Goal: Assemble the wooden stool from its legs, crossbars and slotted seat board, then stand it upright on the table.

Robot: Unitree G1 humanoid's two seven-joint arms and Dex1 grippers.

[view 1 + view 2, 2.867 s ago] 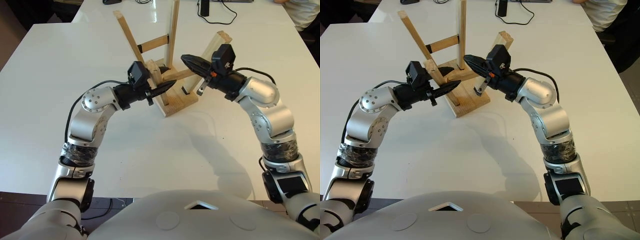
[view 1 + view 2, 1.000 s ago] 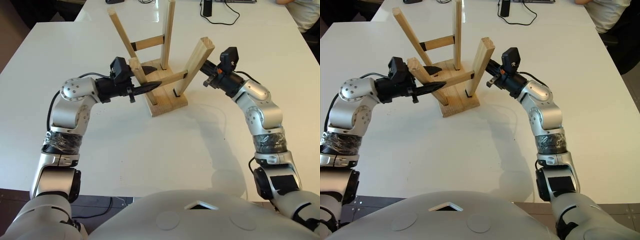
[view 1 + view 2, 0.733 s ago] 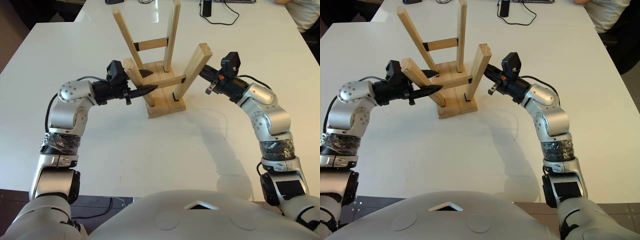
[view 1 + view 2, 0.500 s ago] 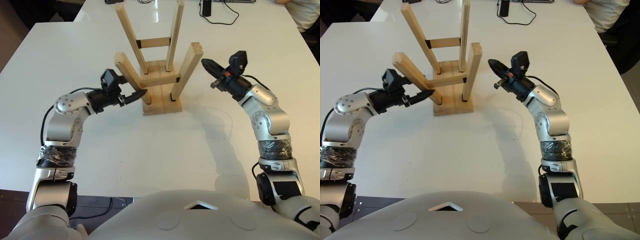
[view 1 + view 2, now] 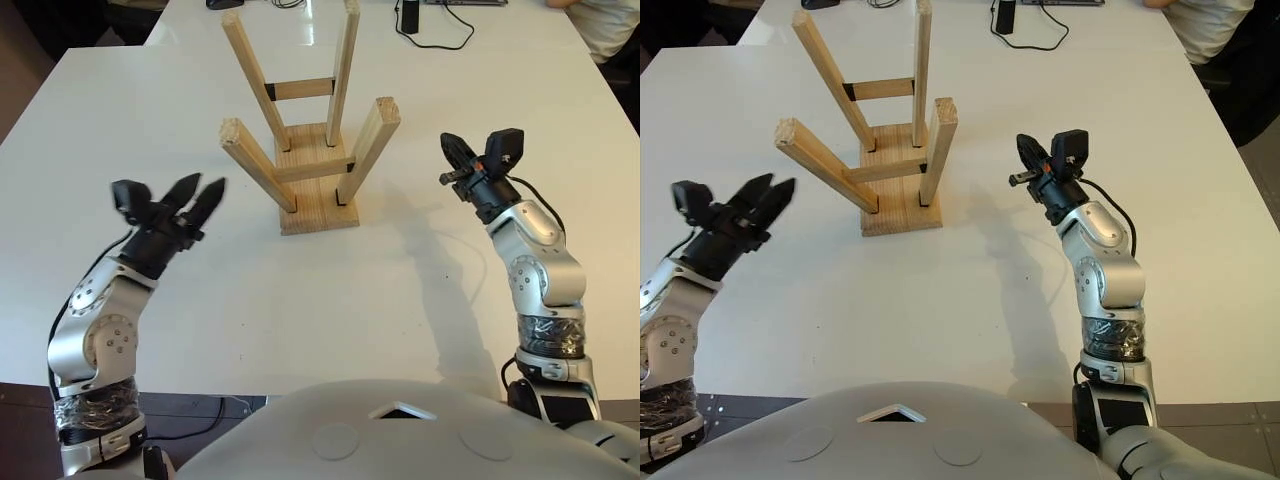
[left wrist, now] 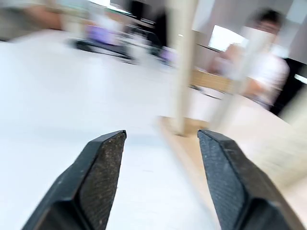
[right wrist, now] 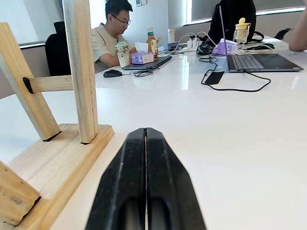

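Note:
The wooden stool [image 5: 310, 130] stands upside down mid-table, with its seat board [image 5: 318, 207] flat on the white table [image 5: 330, 300] and its legs joined by crossbars [image 5: 303, 88] pointing up. My left gripper [image 5: 197, 197] hovers open and empty to the stool's near left, well apart from it; the left wrist view has its fingers [image 6: 100, 167] spread with the stool beyond them. My right gripper [image 5: 452, 155] is shut on nothing, to the right of the stool and clear of its legs. The right wrist view shows the shut fingertips [image 7: 146, 136] pointing over open table, with the seat board [image 7: 57, 163] off to the left.
A black device with a cable [image 5: 410, 15] and a mouse [image 5: 225, 4] lie at the table's far edge. A laptop [image 7: 261, 60] and small items sit farther back. White tabletop stretches all around the stool.
The stool turned on its seat board to stand straighter on the table. Both grippers drew away from it; the left one dropped back toward the near left and opened, the right one moved off rightward.

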